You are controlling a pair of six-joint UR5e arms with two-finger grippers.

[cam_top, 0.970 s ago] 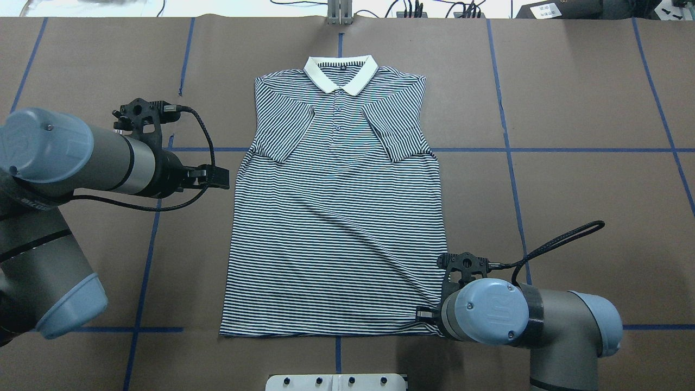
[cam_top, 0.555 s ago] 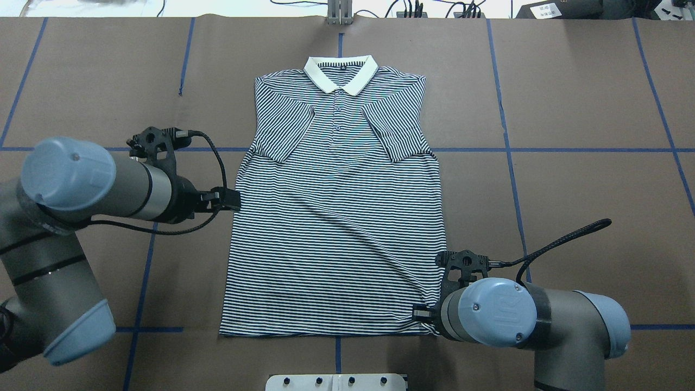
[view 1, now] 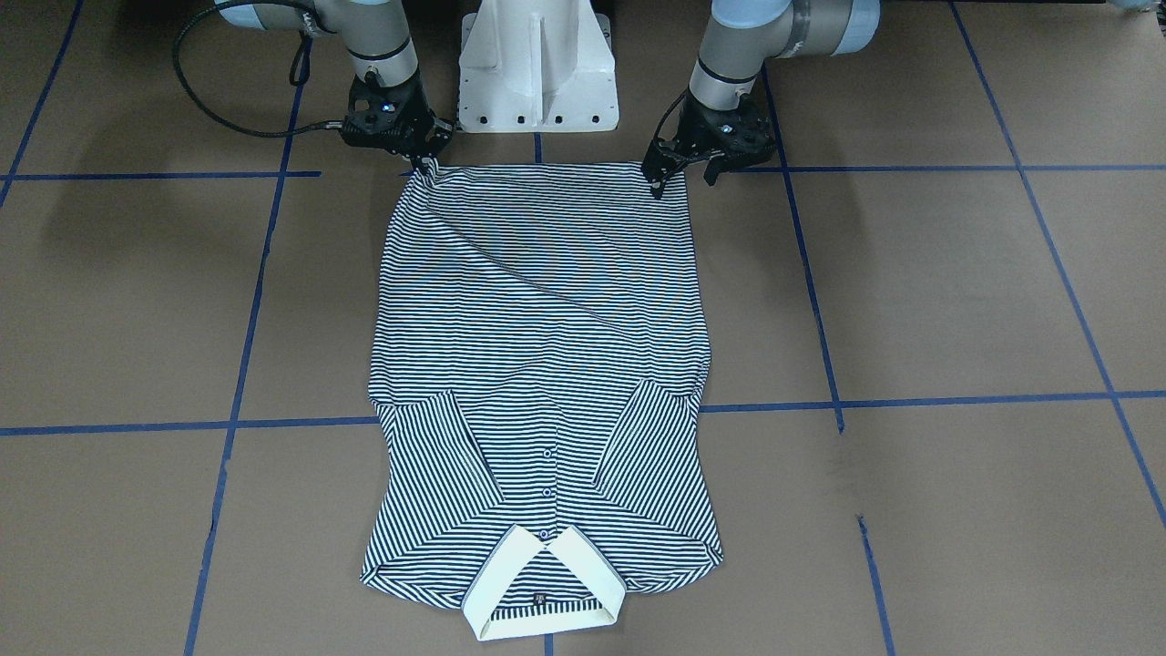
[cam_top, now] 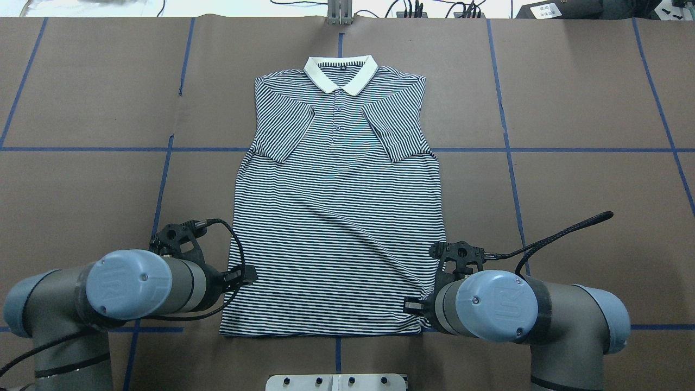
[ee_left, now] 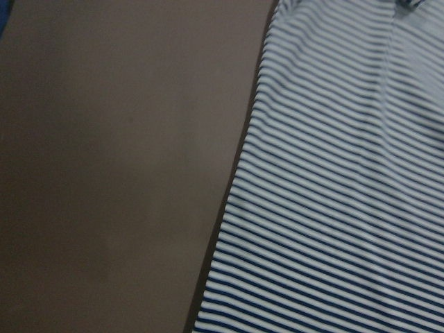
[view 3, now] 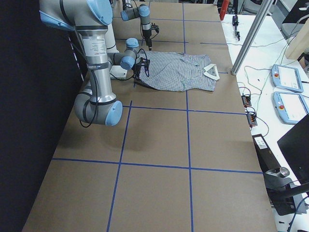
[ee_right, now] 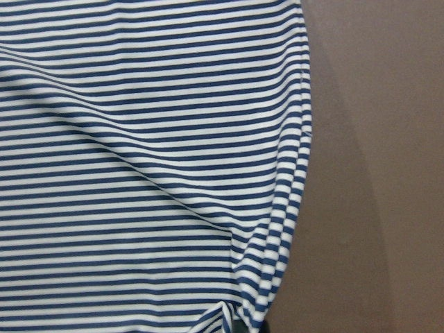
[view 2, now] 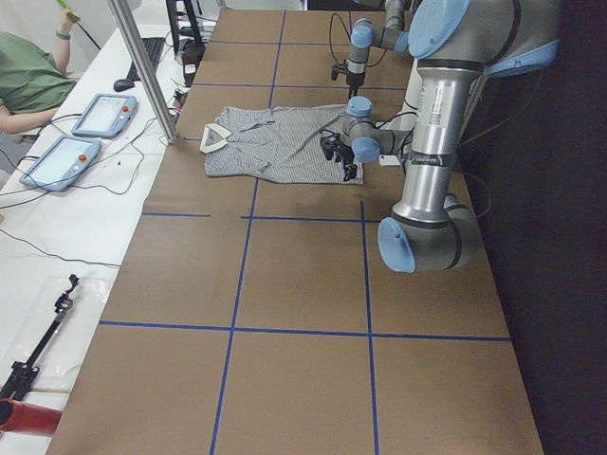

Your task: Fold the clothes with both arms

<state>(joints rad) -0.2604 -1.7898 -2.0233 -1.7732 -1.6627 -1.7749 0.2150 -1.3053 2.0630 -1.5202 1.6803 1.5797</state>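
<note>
The striped polo shirt (cam_top: 336, 217) lies flat, front up, sleeves folded in, its cream collar (cam_top: 340, 73) at the far side. It also shows in the front view (view 1: 537, 346). My left gripper (cam_top: 247, 274) is open just above the shirt's left edge near the hem corner; its jaws are spread in the front view (view 1: 683, 178). My right gripper (cam_top: 412, 307) is shut on the shirt's right hem corner, which bunches up at it in the front view (view 1: 424, 162). The right wrist view shows the puckered fabric (ee_right: 263, 277). The left wrist view shows the shirt's edge (ee_left: 333, 194) and no fingers.
The white pedestal base (view 1: 537, 73) stands just in front of the hem. Blue tape lines (cam_top: 163, 179) cross the brown table. A metal post (cam_top: 339, 13) and cables sit at the far edge. Pendant tablets (view 3: 287, 77) lie beyond it.
My left arm has swung from the shirt's mid left side down toward the hem corner. My right gripper has shifted slightly inward, dragging the right hem corner with it.
</note>
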